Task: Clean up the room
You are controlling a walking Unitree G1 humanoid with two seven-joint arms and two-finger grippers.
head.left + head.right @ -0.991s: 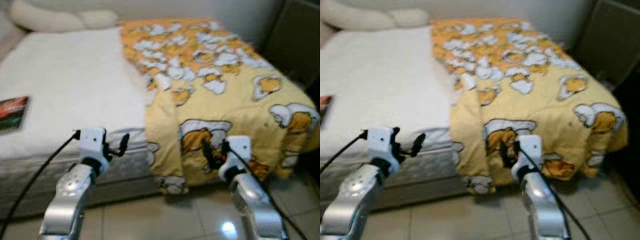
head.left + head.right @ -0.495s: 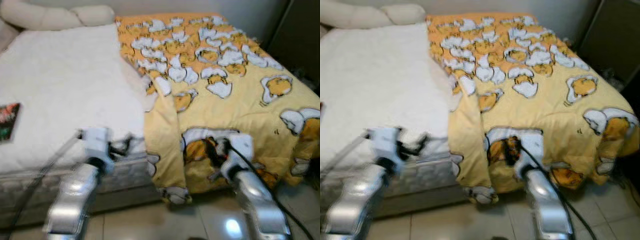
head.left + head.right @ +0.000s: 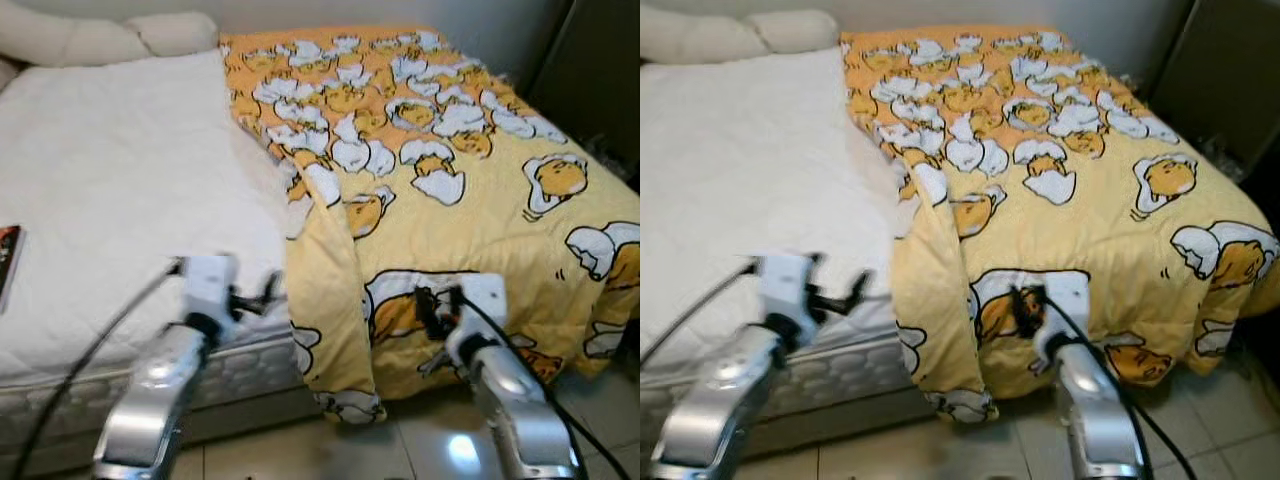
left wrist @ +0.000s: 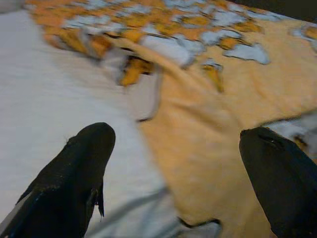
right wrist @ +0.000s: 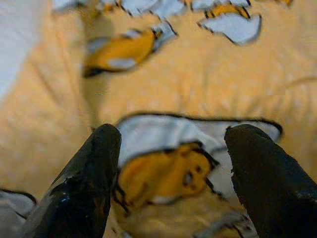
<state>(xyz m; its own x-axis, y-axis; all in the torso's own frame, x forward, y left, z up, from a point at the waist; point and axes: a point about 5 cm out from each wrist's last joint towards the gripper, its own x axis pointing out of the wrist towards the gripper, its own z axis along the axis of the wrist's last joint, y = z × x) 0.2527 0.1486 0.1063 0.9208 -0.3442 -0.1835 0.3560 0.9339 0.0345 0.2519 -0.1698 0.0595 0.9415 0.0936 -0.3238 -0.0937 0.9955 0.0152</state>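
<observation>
Both sets of fingers spread wide, the left gripper (image 3: 262, 293) and right gripper (image 3: 432, 300) face the yellow blanket (image 3: 450, 190) spread over the bed's (image 3: 120, 190) three o'clock half, where a shallow pinch could slip off the fold.

arms (image 3: 155, 390) silver | wrists white | fingers (image 4: 74, 168) black | cables black

Yellow cartoon-print blanket (image 3: 440, 190) covers the bed's (image 3: 120, 190) right half, edge folded.

Both grippers (image 4: 173, 168) (image 5: 171, 173) raised, fingers apart
</observation>
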